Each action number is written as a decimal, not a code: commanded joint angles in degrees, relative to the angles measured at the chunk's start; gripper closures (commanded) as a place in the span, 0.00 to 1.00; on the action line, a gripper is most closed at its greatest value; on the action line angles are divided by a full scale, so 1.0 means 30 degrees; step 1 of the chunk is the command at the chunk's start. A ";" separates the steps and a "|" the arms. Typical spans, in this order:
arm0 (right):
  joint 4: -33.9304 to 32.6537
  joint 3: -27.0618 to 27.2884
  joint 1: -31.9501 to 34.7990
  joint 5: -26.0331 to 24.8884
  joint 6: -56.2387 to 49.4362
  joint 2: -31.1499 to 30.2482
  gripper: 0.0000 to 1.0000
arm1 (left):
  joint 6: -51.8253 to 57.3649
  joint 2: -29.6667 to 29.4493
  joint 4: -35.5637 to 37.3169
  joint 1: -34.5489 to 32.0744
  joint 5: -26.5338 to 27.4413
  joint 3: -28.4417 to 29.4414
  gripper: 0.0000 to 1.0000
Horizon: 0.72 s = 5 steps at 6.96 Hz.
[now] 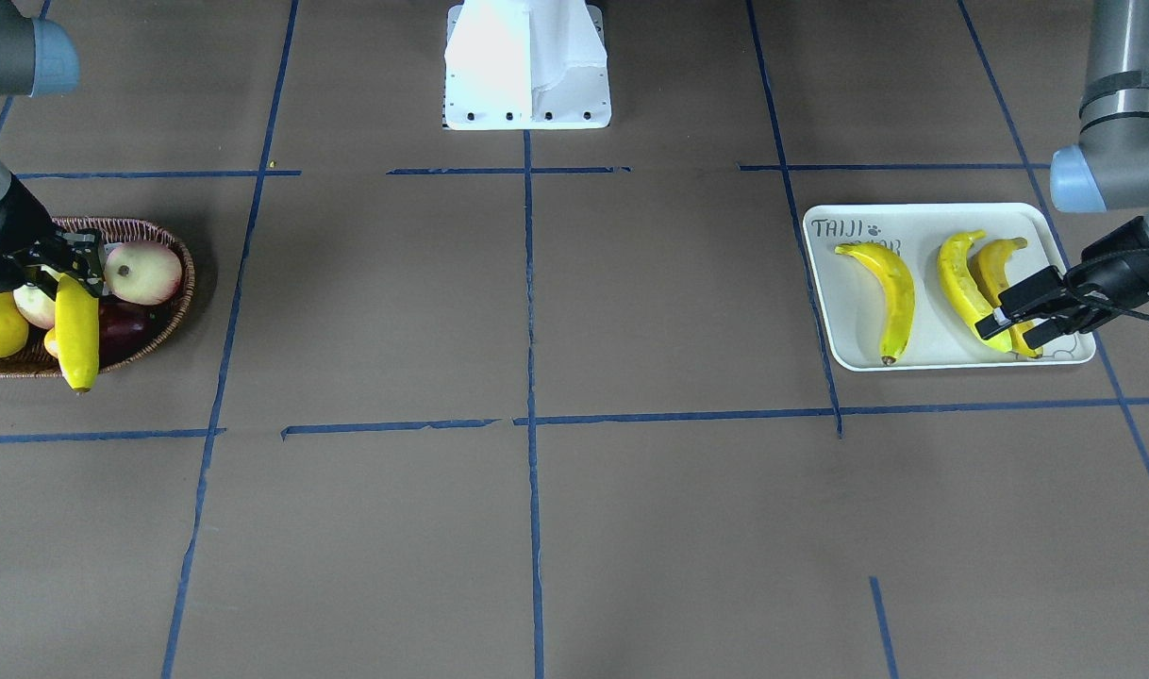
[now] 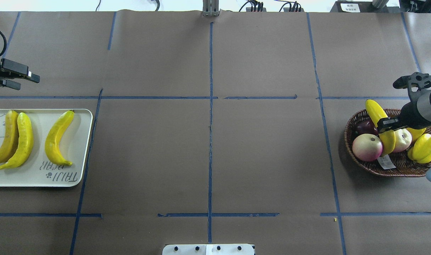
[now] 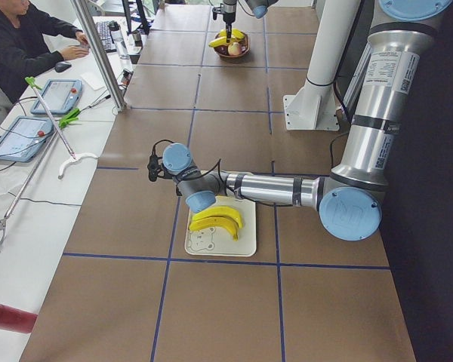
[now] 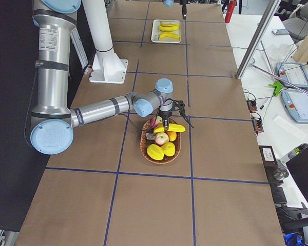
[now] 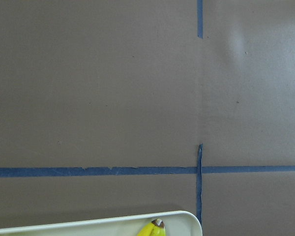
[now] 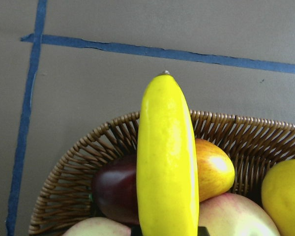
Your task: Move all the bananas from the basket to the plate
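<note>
Overhead exterior view shows the right gripper (image 2: 387,124) closing on a banana (image 2: 381,118) over the wicker basket (image 2: 378,170), the jaws around it roughly midway. One end juts past the basket's far rim. The three other bananas lie on the plate (image 2: 42,177) at the opposite end of the table: a single banana (image 2: 59,139) apart, and two touching bananas (image 2: 13,141) side by side. So this reads as the fourth and final transfer, with a full table crossing ahead.

The main risk is the hold itself. The skin looks smooth and the fruit is long, so with the jaws on a narrow band it could swivel or slide out during a fast swing.

Below it sit a pink-cream round fruit (image 2: 367,147), a dark purple fruit (image 6: 115,189) and a yellow ridged fruit (image 2: 424,148). I cannot tell whether the banana is clear of them. If it is not, a sideways pull could roll one out or drag the light basket.

At the far end the left gripper (image 2: 19,76) hangs with its fingers parted and holding nothing, just beyond the plate's far edge. A right arm reaching that far may crowd it, and a handover would add a second chance to fumble.

The bare room on the plate lies between the single banana and the pair, and along the printed edge. A release over the lying fruit could send the banana rolling across the rim.
</note>
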 commanded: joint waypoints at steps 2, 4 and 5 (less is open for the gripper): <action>0.0207 0.1758 0.1991 0.1830 -0.0299 -0.0214 0.97 | -0.0233 -0.0561 0.0099 0.0030 0.0000 -0.0115 0.00; 0.0236 0.2322 0.2615 0.4126 0.1155 0.1735 0.98 | -0.3147 -0.1820 0.0014 0.1923 0.2237 -0.0289 0.01; 0.0236 0.2353 0.2557 0.4680 0.3632 0.3344 0.97 | -0.4817 -0.2464 0.0012 0.3153 0.3677 -0.0291 0.01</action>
